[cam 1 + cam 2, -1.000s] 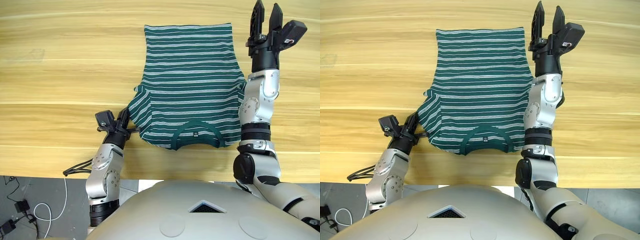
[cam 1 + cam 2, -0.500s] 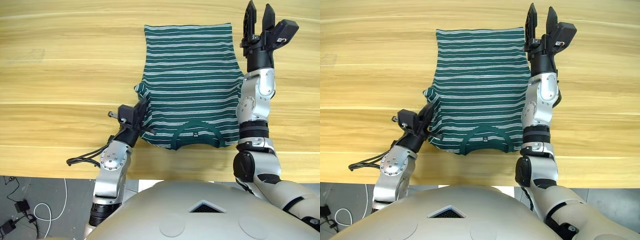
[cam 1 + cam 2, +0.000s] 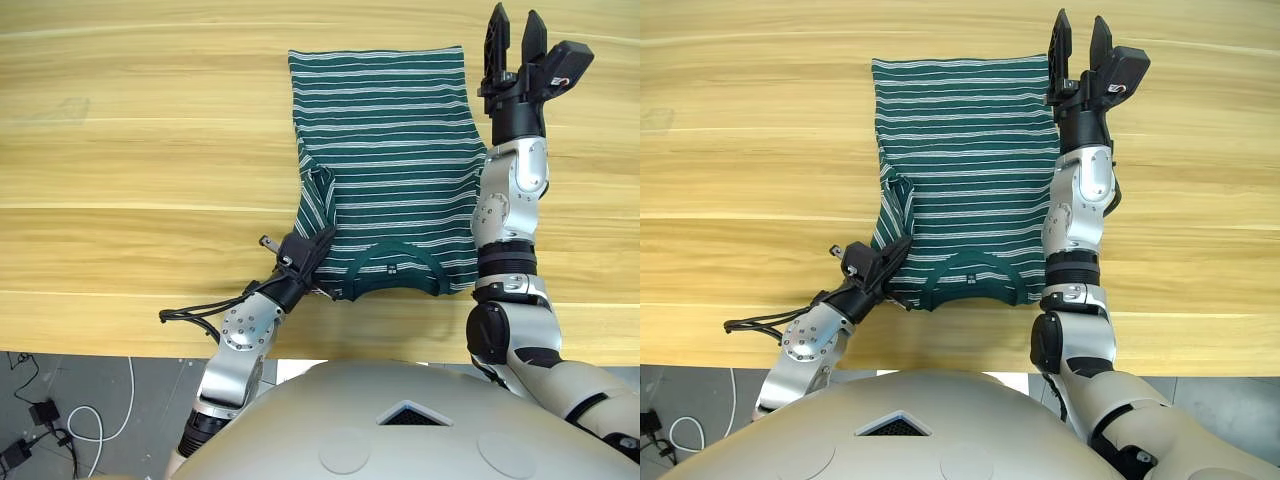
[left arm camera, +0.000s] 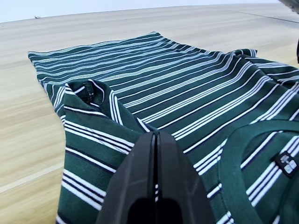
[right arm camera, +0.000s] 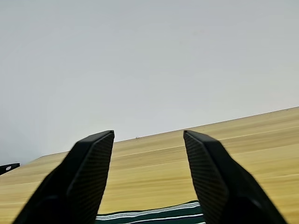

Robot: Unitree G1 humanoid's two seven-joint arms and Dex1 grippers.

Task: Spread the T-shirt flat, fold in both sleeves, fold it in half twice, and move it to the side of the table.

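Note:
A dark green T-shirt (image 3: 390, 150) with white stripes lies on the wooden table (image 3: 130, 150), its collar (image 3: 392, 262) toward me. Its left sleeve (image 3: 320, 190) is folded inward over the body and stands up in a crumpled ridge (image 4: 88, 95). My left gripper (image 3: 320, 243) sits low at the shirt's near left edge, fingers (image 4: 154, 158) pressed together on the fabric. By the shirt's far right corner my right gripper (image 3: 512, 45) is held up above the table, its two fingers (image 5: 84, 177) spread apart with nothing between them.
Bare table extends wide to the left of the shirt and to the right (image 3: 600, 180) of my right arm. The table's front edge (image 3: 100, 345) runs close below the collar. Cables (image 3: 40, 410) lie on the floor beyond that edge.
My left gripper has moved right, dragging the left sleeve in over the shirt's body. My right gripper shifted slightly left and stays open.

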